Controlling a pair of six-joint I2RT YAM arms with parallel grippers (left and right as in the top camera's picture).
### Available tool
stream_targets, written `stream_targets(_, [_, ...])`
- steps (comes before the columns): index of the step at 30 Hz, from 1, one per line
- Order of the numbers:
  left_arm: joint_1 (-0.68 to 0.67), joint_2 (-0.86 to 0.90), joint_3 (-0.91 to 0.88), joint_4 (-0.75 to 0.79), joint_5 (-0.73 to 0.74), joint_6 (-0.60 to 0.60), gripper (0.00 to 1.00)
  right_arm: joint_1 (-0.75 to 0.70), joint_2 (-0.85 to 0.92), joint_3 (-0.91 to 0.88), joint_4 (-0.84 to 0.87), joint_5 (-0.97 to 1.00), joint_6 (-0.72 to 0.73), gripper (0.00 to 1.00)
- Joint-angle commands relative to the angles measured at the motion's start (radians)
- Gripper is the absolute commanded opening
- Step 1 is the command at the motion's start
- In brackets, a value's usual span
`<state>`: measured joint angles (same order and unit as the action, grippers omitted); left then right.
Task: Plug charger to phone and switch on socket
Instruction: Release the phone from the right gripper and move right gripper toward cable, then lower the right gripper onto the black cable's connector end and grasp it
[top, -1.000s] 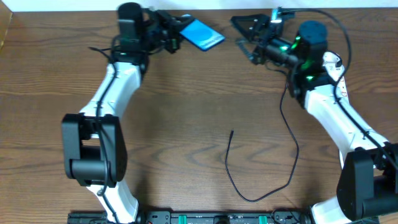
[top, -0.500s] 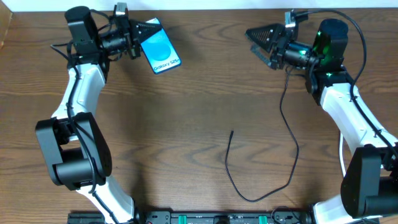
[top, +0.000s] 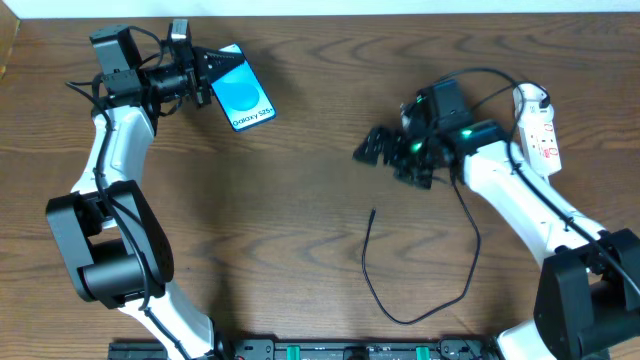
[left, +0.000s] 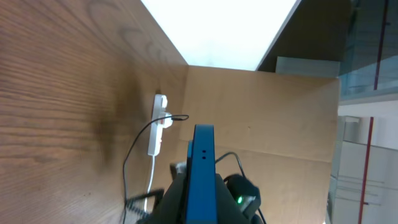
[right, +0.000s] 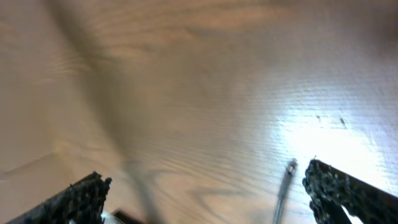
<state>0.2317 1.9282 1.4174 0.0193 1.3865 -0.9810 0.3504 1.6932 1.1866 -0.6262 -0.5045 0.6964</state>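
Seen from above, the left claw (top: 212, 72) is pinched on one end of the phone (top: 243, 90). It holds the phone at the far left of the surface (top: 290, 200), blue screen facing up. That wrist's own camera catches the phone only edge-on, a thin blue strip between the fingers. Far behind it lies the white power strip (left: 157, 127), with a thin black line running into it.

The right claw (top: 385, 163) is spread wide over the middle right of the surface, with nothing between its fingers. Its camera shows just the two dark fingertips (right: 74, 200) in the lower corners and the small tip of the cable (top: 470, 245) lying on the wood between them. From overhead the cable runs on in a long loop toward the near edge and back up under the right arm.

The surface is brown wood grain. A brown board stands at one side, with a pale wall and glass beyond. The right wrist picture is blurred. The strip's red marks are too small to read, and the arm covers part of the cable.
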Motion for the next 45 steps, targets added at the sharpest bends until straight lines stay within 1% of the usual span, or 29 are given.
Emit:
stream_targets(1, [0.002, -0.026, 0.002, -0.026, 0.008, 0.05, 0.07, 0.056, -0.005, 0.003, -0.138, 0.14, -0.02, 0.99])
stream_targets(4, [0.002, -0.026, 0.002, -0.043, 0.009, 0.065, 0.07, 0.082, -0.005, 0.003, -0.205, 0.131, -0.013, 0.99])
stream_targets(8, [0.002, -0.026, 0.0, -0.043, 0.009, 0.065, 0.07, 0.122, -0.005, 0.003, -0.157, 0.104, -0.032, 0.99])
stream_targets(11, [0.002, -0.026, -0.003, -0.068, 0.009, 0.089, 0.07, 0.137, -0.005, 0.003, -0.143, 0.102, 0.027, 0.99])
stream_targets(12, [0.002, -0.026, -0.003, -0.076, 0.008, 0.091, 0.07, 0.137, -0.005, 0.003, -0.126, 0.103, 0.07, 0.97])
stream_targets(13, [0.002, -0.026, -0.004, -0.076, 0.009, 0.091, 0.07, 0.137, -0.005, 0.003, -0.122, 0.106, 0.08, 0.93])
stream_targets(14, [0.002, -0.026, -0.004, -0.076, 0.009, 0.091, 0.07, 0.141, -0.005, 0.003, -0.122, 0.125, 0.103, 0.88])
stream_targets(15, [0.002, -0.026, -0.004, -0.076, 0.009, 0.091, 0.07, 0.147, -0.005, 0.002, -0.129, 0.142, 0.121, 0.87])
stream_targets(16, [0.002, -0.026, -0.004, -0.076, 0.009, 0.091, 0.07, 0.151, -0.005, 0.002, -0.137, 0.151, 0.135, 0.87])
stream_targets(18, [0.002, -0.026, -0.004, -0.076, 0.008, 0.091, 0.07, 0.174, -0.003, -0.007, -0.188, 0.205, 0.232, 0.88])
stream_targets(21, [0.002, -0.026, -0.004, -0.076, 0.008, 0.091, 0.07, 0.198, 0.01, -0.009, -0.2, 0.216, 0.246, 0.93])
stream_targets(24, [0.002, -0.026, -0.004, -0.076, 0.009, 0.091, 0.07, 0.22, 0.03, -0.009, -0.204, 0.215, 0.246, 0.95])
stream_targets(25, [0.002, -0.026, -0.004, -0.076, 0.009, 0.091, 0.07, 0.23, 0.064, -0.009, -0.216, 0.215, 0.258, 0.96])
stream_targets(28, [0.002, -0.026, -0.004, -0.085, 0.009, 0.091, 0.07, 0.231, 0.115, -0.009, -0.231, 0.212, 0.299, 0.96])
stream_targets(31, [0.002, -0.026, -0.005, -0.088, 0.009, 0.091, 0.07, 0.225, 0.174, -0.009, -0.217, 0.149, 0.298, 0.94])
stream_targets(34, [0.002, -0.026, -0.005, -0.087, 0.009, 0.091, 0.07, 0.215, 0.191, -0.009, -0.21, 0.137, 0.293, 0.94])
stream_targets(36, [0.002, -0.026, -0.005, -0.087, 0.009, 0.091, 0.07, 0.214, 0.19, -0.009, -0.201, 0.151, 0.291, 0.94])
stream_targets(41, [0.002, -0.026, -0.005, -0.087, 0.009, 0.091, 0.07, 0.213, 0.191, -0.009, -0.17, 0.282, 0.295, 0.94])
stream_targets(45, [0.002, -0.026, -0.005, -0.087, 0.009, 0.091, 0.07, 0.213, 0.191, -0.009, -0.171, 0.315, 0.294, 0.93])
